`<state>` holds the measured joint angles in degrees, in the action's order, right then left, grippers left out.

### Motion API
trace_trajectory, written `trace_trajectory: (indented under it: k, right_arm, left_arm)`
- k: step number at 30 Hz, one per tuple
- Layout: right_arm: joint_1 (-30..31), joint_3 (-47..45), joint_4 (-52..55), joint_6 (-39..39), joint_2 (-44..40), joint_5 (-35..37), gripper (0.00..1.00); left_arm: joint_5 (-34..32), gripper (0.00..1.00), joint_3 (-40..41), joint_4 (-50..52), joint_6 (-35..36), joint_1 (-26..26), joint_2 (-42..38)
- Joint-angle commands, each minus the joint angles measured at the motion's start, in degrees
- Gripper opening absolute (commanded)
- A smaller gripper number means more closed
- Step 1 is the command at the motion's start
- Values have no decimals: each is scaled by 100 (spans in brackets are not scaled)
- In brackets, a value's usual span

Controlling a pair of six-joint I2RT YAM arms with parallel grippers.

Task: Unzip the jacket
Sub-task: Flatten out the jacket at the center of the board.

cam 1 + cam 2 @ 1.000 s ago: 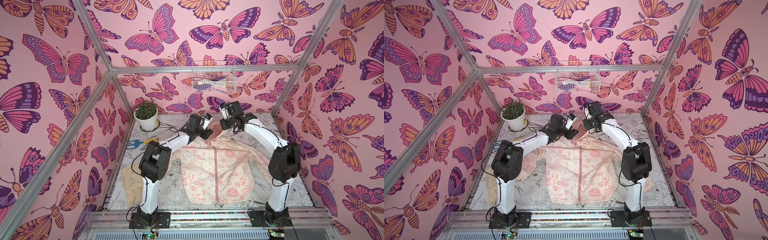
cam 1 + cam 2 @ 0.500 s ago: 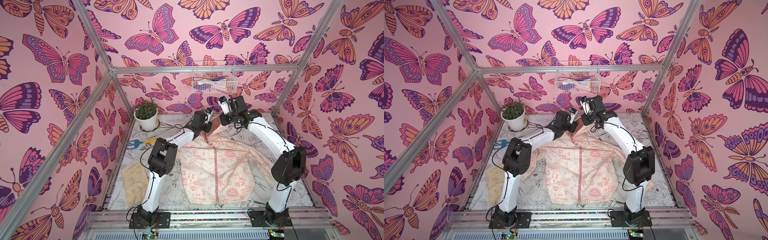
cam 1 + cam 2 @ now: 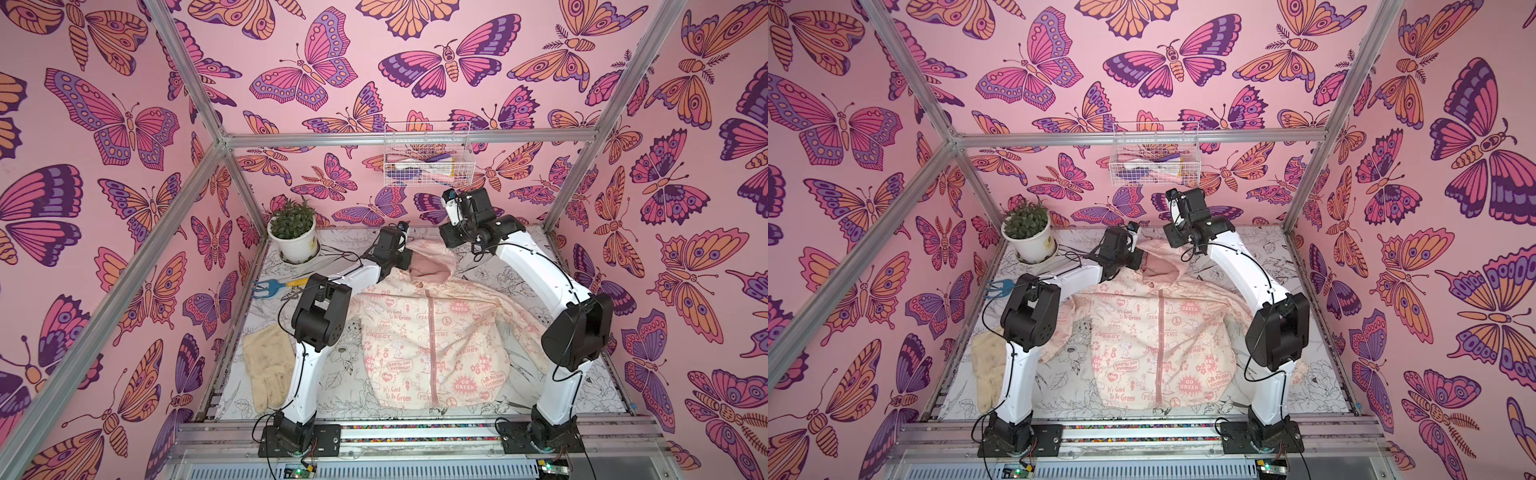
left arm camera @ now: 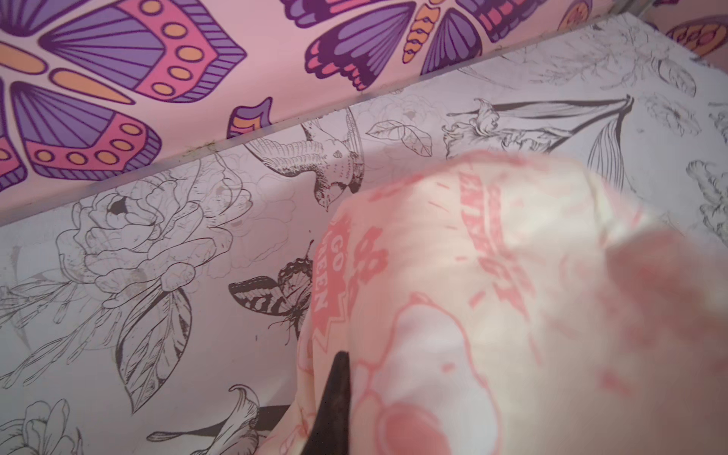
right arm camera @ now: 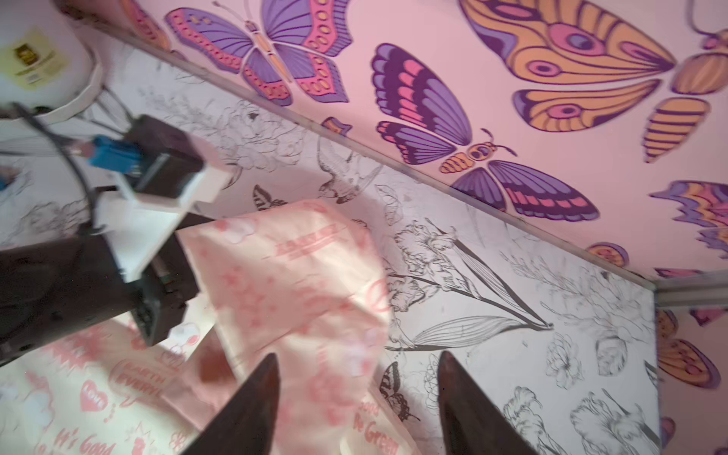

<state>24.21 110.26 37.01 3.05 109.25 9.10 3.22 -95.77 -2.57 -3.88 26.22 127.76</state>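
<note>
I see my left gripper [image 4: 342, 364] pinching the jacket [image 3: 432, 345] at its hood (the print reads "GO GREEN"); the right gripper [image 5: 356, 358] gapes.

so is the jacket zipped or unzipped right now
Zipped. In both top views the jacket has its zipper closed from hem to collar, panels meeting with no gap; pink lining shows only inside the hood.

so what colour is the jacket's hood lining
Plain pink; the hood lining shows best in a top view.
</note>
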Motion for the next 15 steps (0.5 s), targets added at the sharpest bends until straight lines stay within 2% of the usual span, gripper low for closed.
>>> trace_trajectory:
  k: [1, 3, 6, 8, 10, 11, 13, 15]
  right_arm:
    - [-23, 42, 627, -1006, -31, 929, 74]
    - [-60, -441, 662, -1550, -326, 727, 76]
    - [-69, -1695, 190, -2240, -976, 93, 77]
    - [-65, -2729, -580, -2670, -1482, -524, 77]
    - [-25, -4033, -1942, -3167, -2083, -1181, 77]
    - [25, -4449, -2444, -3355, -2233, -1285, 78]
    - [183, -4957, -3064, -3525, -2276, -1547, 78]
    - [376, -4991, -3122, -3506, -2067, -1595, 79]
  left_arm:
    - [69, 0, 22, 20, -501, -114, -317]
    - [26, 0, 24, 20, -598, -134, -329]
    - [-39, 0, 49, 20, -685, -134, -358]
    - [-47, 0, 55, 20, -769, -134, -371]
    - [-12, 0, 42, 26, -844, -137, -358]
    - [2, 0, 36, 22, -879, -134, -362]
    - [7, 0, 40, 20, -952, -134, -358]
    - [20, 0, 60, 23, -1005, -129, -377]
